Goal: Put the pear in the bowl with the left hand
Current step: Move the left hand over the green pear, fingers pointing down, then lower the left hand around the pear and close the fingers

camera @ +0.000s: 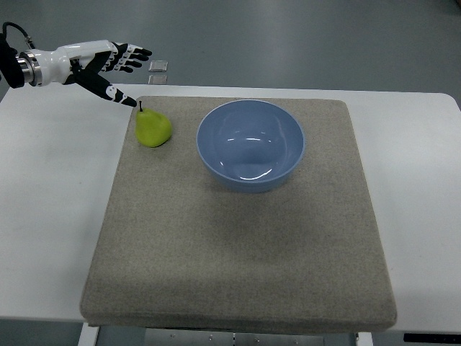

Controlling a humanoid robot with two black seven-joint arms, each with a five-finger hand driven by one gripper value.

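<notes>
Pear (153, 128) lies on mat (238, 238) just left of bowl (251, 144); left hand (108, 65), upper left, fingers spread, empty

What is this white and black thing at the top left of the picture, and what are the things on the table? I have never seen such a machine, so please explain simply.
It is the left robot hand of a humanoid robot, with white and black fingers. Its arm comes in from the left edge. The single camera looks steeply down from the robot's own side. The fingers are spread and hold nothing; one fingertip is close to the stem of the yellow-green pear. The pear lies on a grey felt-like mat, which covers a white table. Beside the pear, to its right, stands an empty light blue round bowl. The right hand is not visible. Two small clear squares lie on the floor beyond the table.
</notes>
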